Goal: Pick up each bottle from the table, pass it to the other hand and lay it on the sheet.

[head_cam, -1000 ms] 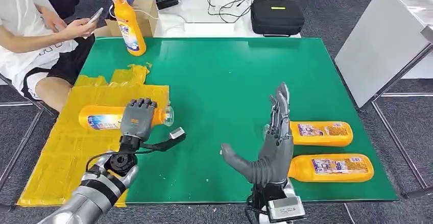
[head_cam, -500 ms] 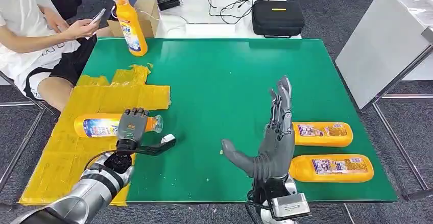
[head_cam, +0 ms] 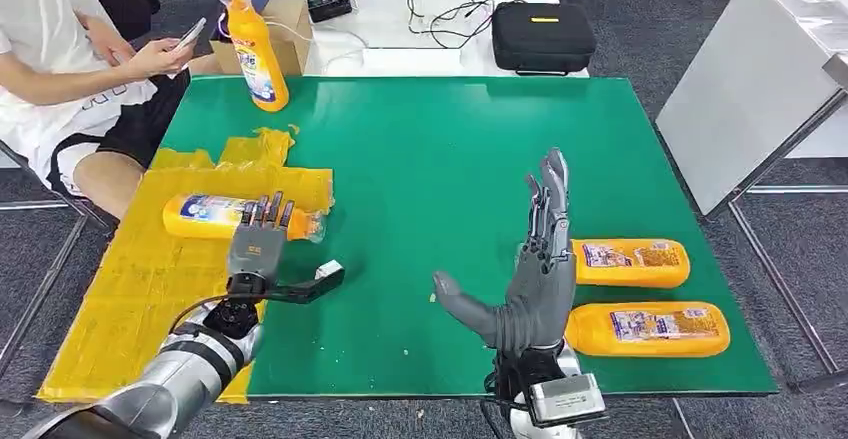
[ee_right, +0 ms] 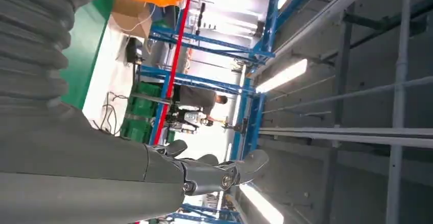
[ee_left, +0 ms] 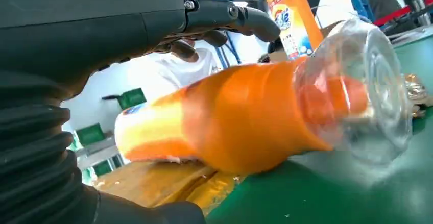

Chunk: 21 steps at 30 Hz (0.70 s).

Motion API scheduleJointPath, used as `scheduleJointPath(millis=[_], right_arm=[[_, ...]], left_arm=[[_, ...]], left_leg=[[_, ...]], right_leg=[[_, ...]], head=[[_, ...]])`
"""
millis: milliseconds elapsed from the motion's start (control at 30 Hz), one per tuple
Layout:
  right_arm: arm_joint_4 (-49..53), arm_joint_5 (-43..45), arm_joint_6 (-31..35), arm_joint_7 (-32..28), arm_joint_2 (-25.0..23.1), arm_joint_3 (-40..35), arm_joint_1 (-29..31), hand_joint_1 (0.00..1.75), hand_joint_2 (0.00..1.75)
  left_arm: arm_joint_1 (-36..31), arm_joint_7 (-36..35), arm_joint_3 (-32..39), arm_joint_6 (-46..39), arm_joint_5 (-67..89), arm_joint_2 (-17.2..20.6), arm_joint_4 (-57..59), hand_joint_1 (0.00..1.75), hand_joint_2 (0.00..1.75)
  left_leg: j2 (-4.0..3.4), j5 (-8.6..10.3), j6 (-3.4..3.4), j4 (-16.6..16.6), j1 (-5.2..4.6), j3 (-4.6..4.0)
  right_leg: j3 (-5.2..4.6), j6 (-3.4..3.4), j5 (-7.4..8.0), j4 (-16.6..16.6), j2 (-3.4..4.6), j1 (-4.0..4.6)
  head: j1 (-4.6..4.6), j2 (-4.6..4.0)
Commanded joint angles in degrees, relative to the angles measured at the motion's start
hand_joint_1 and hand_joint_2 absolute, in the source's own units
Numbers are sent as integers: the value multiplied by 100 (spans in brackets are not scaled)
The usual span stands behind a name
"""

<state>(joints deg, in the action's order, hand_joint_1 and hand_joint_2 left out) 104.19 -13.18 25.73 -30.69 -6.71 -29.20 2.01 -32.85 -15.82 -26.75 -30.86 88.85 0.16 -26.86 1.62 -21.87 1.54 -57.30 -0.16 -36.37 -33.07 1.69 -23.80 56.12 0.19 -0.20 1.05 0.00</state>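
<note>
Orange bottle point(head_cam: 232, 215) lying on its side on the yellow sheet point(head_cam: 130, 289), clear cap end toward the green table point(head_cam: 430, 149) and right at the sheet's edge. Left hand point(head_cam: 257, 244) just in front of it, fingers straightened and fanned over the bottle's neck end, wrist camera stuck out sideways over the green; holding nothing, fingers apart. From the left wrist view, same bottle point(ee_left: 245, 117) close up, orange body resting where sheet meets table, clear cap point(ee_left: 367, 91) over the green, dark fingers point(ee_left: 230, 17) arched above it without closing round it; contact between fingertips and bottle not certain.

Right hand point(head_cam: 535, 259) upright over the near middle of the table, palm edge-on, fingers straight and pointing up, thumb jutting out toward the left arm; empty, spread. In the right wrist view, same hand point(ee_right: 204, 175) with fingers extended against shelving and ceiling lights.

Two more orange bottles lying flat just right of the right hand: farther one point(head_cam: 630, 262), nearer one point(head_cam: 648, 329), side by side, apart from each other, labels up. Fourth bottle point(head_cam: 253, 49) standing upright at the far left corner of the table, well apart from the rest.

Seated person point(head_cam: 70, 69) at far left, looking at a phone point(head_cam: 187, 31). Black case point(head_cam: 543, 34) and cables on the white table beyond.
</note>
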Motion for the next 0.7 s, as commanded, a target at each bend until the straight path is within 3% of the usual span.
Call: scheduleJointPath(millis=[33,133,233,300,367,700], right_arm=[[-316,-66,50,53,118,-26,151,0,175],[-432,-296,73,205,165,4,112,0,175],[-697,-1332,470,488,279,110,29,0,175],[-955,-2939,1388,974,251,477,-50,0,175],[-1046,-3665,1427,1365,253,853,-96,0,175],[-1087,-3740,1333,1566,399,1008,-59,0,175]], left_arm=[[321,418,780,-307,-264,-241,186,0,175],[645,1237,1193,-914,-901,-476,-591,0,175],[1394,2532,1367,-865,-2177,-714,-2062,0,175],[1969,2715,1025,-66,-2851,-650,-3280,0,175],[2297,2698,753,344,-3200,-539,-4028,0,175],[2374,2609,569,418,-3213,-441,-4234,0,175]], left_leg=[[-18,-5,-4,4,0,13],[-14,-5,-3,3,0,9],[-4,-6,-5,6,2,15],[5,-5,-1,6,-1,10],[-6,-8,-1,-1,2,-7],[-11,-9,0,-4,-5,-42]], right_leg=[[12,0,-1,-7,11,1],[10,0,-1,-7,6,1],[20,3,-5,-18,-7,2],[14,5,-5,-17,-3,-2],[-2,4,-4,-14,5,1],[-38,3,-4,-9,5,0]], head=[[0,0],[0,0],[0,0],[2,0],[-4,0],[2,0]])
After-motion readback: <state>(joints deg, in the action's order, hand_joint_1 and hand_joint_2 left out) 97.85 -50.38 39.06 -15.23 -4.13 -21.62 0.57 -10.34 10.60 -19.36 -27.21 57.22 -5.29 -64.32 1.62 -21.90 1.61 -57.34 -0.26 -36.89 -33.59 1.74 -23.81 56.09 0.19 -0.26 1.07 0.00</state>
